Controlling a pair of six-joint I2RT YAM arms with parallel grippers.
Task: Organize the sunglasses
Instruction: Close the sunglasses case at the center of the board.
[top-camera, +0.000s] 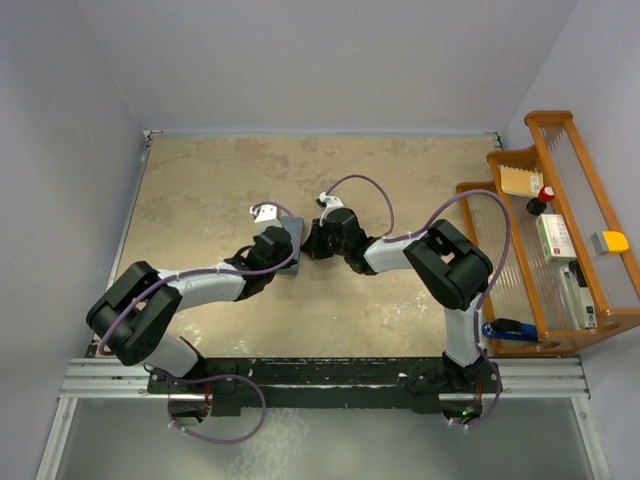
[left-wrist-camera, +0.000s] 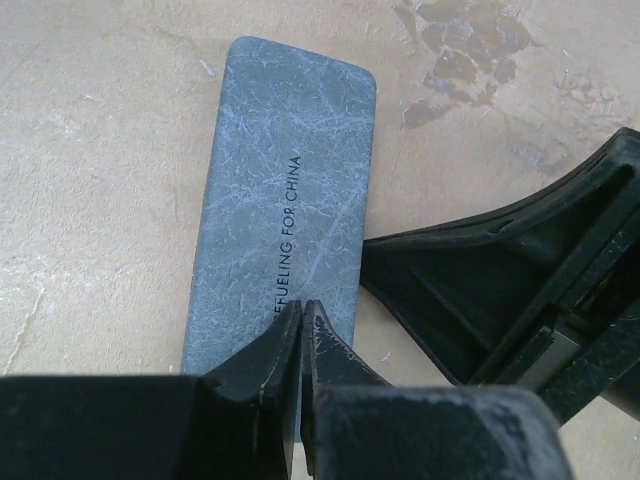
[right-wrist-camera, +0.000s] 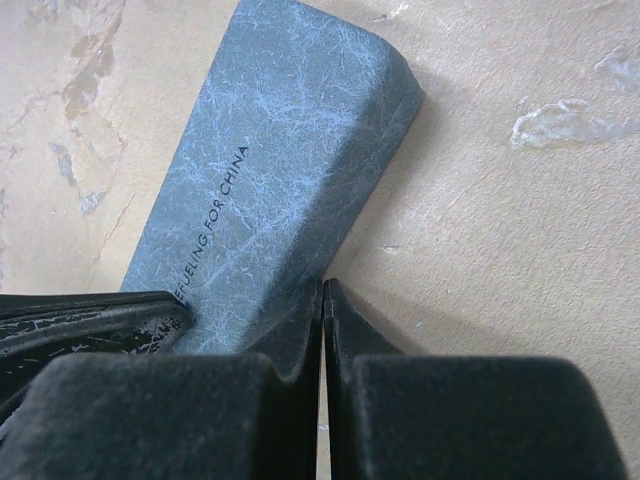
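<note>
The sunglasses are hidden; no orange lenses show in any view. A closed grey-blue case printed "REFUELING FOR CHINA" lies flat on the tan table, mid-field. My left gripper is shut, its tips together over the case's near end and holding nothing. My right gripper is also shut and empty, its tips at the case's long right edge. Each wrist view shows the other arm's black fingers right beside the case.
A wooden rack stands along the right edge, holding small boxes, a red-capped item and a blue-handled tool. Grey walls close in the table at the back and left. The arm bases sit on the metal rail at the near edge.
</note>
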